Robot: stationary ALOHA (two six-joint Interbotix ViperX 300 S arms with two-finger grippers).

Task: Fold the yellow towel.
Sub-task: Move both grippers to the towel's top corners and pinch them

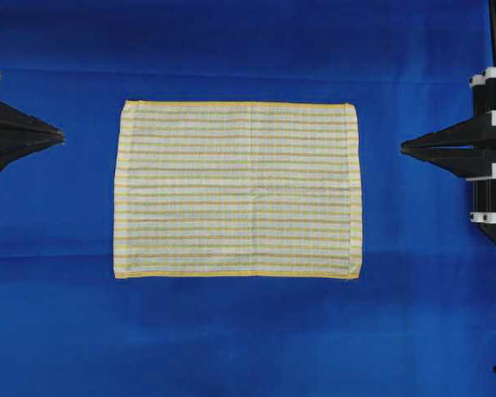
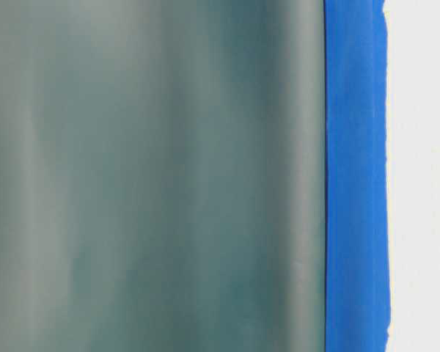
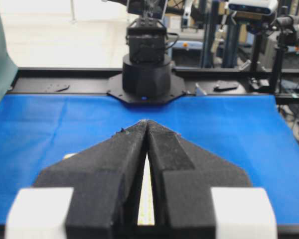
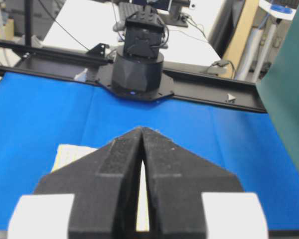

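one yellow towel, two grippers

**Robotics lab setting**

A lab is indicated by a desk covered in blue cloth, black robot arm bases bolted to a dark frame, and cabled equipment stands seen behind it.

blurred grey-green sheet left; blue strip beside; white wall right
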